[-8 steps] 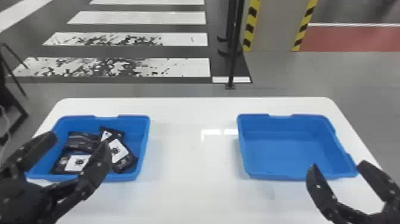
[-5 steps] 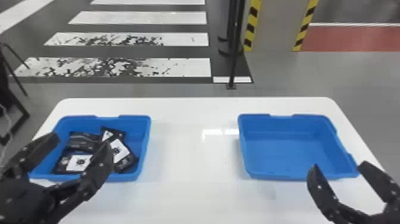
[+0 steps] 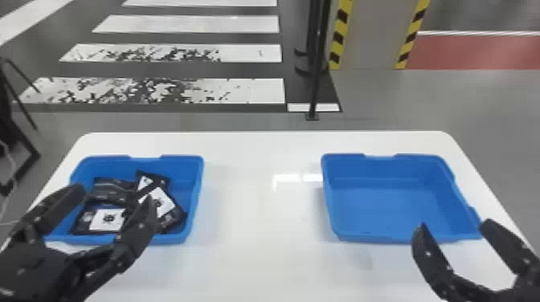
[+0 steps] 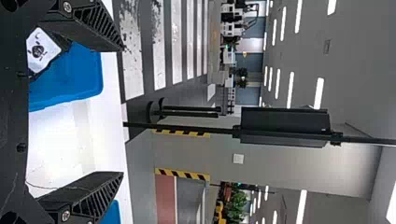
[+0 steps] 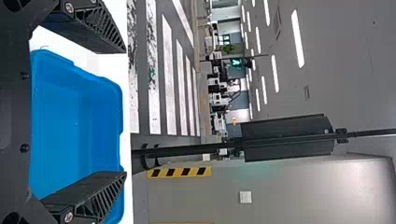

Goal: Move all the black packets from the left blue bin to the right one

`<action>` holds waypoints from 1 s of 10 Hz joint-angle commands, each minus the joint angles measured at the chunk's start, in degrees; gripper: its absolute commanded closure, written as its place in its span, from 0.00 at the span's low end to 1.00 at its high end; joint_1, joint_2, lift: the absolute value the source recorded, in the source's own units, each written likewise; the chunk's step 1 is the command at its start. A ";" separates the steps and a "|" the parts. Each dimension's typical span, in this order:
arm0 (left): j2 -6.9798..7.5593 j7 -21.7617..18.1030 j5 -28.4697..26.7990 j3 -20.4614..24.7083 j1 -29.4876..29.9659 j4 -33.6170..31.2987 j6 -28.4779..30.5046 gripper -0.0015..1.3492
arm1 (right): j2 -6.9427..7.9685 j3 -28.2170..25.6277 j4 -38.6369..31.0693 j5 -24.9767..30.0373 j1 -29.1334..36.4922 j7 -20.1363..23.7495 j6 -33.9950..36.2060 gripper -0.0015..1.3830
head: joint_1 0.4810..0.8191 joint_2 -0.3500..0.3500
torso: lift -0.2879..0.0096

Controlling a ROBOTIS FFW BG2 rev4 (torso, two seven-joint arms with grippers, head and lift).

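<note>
- Black packets lie in the left blue bin (image 3: pixel 195 180) in the head view. One labelled packet (image 3: pixel 106 220) has its long axis running side to side near the bin's near wall, white label up. Beyond it a plain dark packet (image 3: pixel 112 190) also lies crosswise. On the right, a labelled packet (image 3: pixel 160 203) slants from the bin's far middle toward the near right corner.
- Same view: the left gripper (image 3: pixel 114 196) is spread wide over the near part of that bin, one finger partly covering the slanted packet, and it grasps nothing. The right gripper (image 3: pixel 455 225) is parked at the near edge of the right blue bin (image 3: pixel 385 209), its fingers well apart with nothing between them. Both bins rest on the white table (image 3: pixel 257 225), and a black pole (image 3: pixel 315 80) stands behind it.
- Left wrist view: the fingers are far apart, holding nothing, with a white label beside one of them. This view adds the dark panel (image 4: pixel 282 126) on the pole and the ceiling lights (image 4: pixel 319 98).
- Right wrist view: the wide-open fingers frame the right blue bin's plain interior. Here a white wall plate (image 5: pixel 245 197) shows too.
</note>
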 commanded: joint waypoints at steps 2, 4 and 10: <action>0.10 0.00 -0.06 1.21 -1.94 1.47 3.44 0.07 | 0.05 0.06 0.43 -0.02 -0.42 0.61 0.00 0.07 | 0.63 0.51 | 0.50; 0.72 0.00 -0.40 2.93 -5.88 4.14 6.96 0.07 | 0.05 0.06 0.57 -0.14 -0.28 0.70 0.00 0.07 | 0.63 0.55 | 0.50; 5.38 -0.97 -2.11 3.50 -24.86 19.47 23.97 0.09 | 0.05 0.52 1.42 -1.17 -0.56 0.70 0.00 0.07 | 0.63 0.68 | 0.50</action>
